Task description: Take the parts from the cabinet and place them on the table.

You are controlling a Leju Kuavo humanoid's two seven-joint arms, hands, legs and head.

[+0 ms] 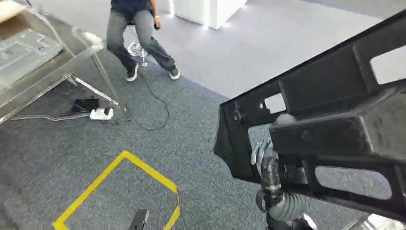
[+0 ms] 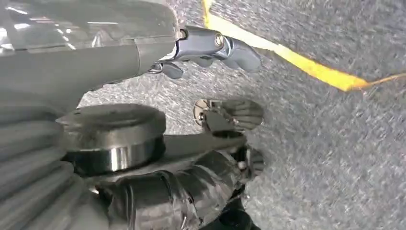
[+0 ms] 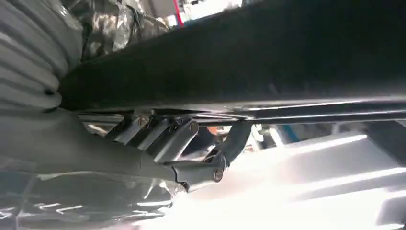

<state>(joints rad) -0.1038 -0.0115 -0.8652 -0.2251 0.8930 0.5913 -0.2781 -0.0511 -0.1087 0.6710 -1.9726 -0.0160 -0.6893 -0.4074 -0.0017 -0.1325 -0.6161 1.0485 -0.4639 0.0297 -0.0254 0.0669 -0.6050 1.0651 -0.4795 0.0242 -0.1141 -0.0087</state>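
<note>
Fingers (image 3: 167, 136) of our right hand (image 3: 158, 143) are pressing up against the underside of the black part (image 3: 249, 62), with the thumb hooking around its edge, so we are gripping that part from below. From the head view we are seeing the same hand (image 1: 262, 155) showing through an opening near the left end of the part (image 1: 330, 124), pale fingers wrapped on the frame there. Our left hand (image 2: 210, 50) is hanging low over the carpet (image 2: 335, 153), holding nothing, its fingers a little apart and gently bent. We are standing on grey carpet (image 1: 191, 143) marked with a yellow tape outline (image 1: 119, 187) on the near left. On the far left a metal-framed table (image 1: 62, 62) is standing with a clear top and a pale moulded piece lying on it, and a white power strip (image 1: 101, 113) is lying under its near corner with a dark cable (image 1: 155, 103) trailing across the carpet to the right. A person (image 1: 136, 33) is sitting at the far side, legs and shoes showing, beside a paler floor area (image 1: 268, 43) and a white cabinet base (image 1: 208, 10). The black part is a large plastic panel with several cut-outs, and we are carrying it high on the right, tilted up toward the far right, well apart from the table and directly above our right hand.
</note>
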